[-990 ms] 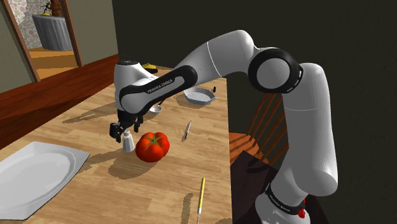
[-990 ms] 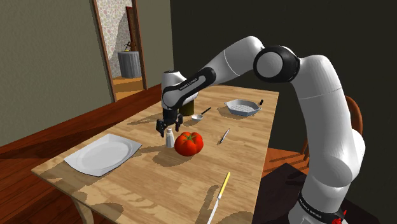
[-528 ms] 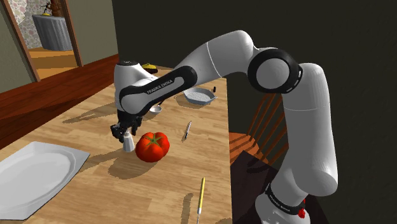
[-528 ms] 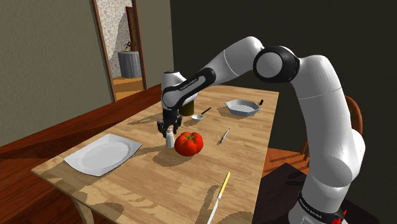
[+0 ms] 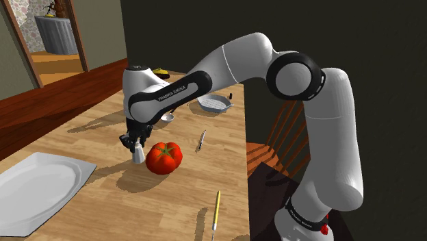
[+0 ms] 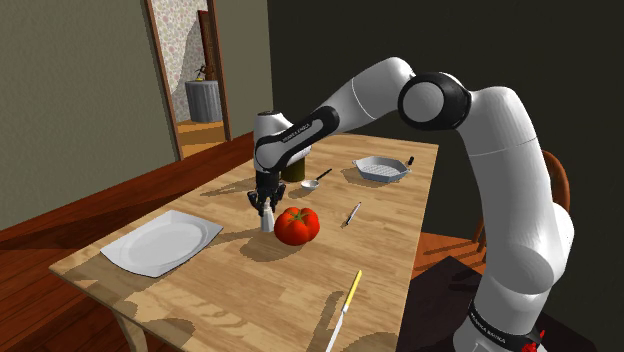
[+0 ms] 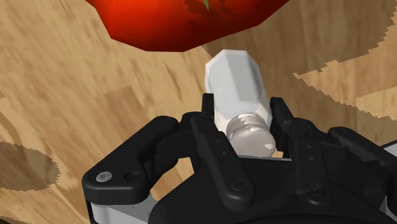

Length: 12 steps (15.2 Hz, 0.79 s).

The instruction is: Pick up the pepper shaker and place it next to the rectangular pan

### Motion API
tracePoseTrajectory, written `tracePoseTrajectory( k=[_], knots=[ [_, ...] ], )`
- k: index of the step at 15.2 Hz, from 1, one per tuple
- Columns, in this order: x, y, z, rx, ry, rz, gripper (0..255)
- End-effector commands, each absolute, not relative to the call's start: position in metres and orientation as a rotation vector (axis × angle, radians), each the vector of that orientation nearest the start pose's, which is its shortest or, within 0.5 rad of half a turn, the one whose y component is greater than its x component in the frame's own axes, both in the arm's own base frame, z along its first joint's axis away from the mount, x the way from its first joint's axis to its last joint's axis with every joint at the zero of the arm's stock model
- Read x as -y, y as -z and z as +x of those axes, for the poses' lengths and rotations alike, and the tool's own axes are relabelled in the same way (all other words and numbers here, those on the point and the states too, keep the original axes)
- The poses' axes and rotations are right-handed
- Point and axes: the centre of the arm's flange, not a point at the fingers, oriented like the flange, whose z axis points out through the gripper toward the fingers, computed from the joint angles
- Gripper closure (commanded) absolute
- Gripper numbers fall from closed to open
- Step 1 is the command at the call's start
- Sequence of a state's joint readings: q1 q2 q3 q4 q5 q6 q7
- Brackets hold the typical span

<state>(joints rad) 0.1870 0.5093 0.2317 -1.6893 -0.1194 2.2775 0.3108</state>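
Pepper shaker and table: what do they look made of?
The pepper shaker: plain white faceted body, material unclear, perhaps ceramic or plastic. Its rounded cap looks like polished metal, grey with bright highlights. The table: wood, matte, visible grain.

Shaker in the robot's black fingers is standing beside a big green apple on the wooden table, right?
Almost. The thing beside the shaker is a red tomato, not a green apple; the second exterior view shows it plainly. The rest is right: the gripper has its black fingers around the shaker, which stands on the wooden table.
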Motion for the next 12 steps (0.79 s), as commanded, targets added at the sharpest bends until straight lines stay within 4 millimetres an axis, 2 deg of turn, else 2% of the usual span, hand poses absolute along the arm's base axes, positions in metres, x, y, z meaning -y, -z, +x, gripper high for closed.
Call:
tracePoseTrajectory(
  k=[1, 12],
  knots=[
    [-0.258, -0.318, 0.631, 0.228, 0.126, -3.081, 255],
    [-0.258, -0.376, 0.631, 0.228, 0.126, -3.081, 255]
  ],
)
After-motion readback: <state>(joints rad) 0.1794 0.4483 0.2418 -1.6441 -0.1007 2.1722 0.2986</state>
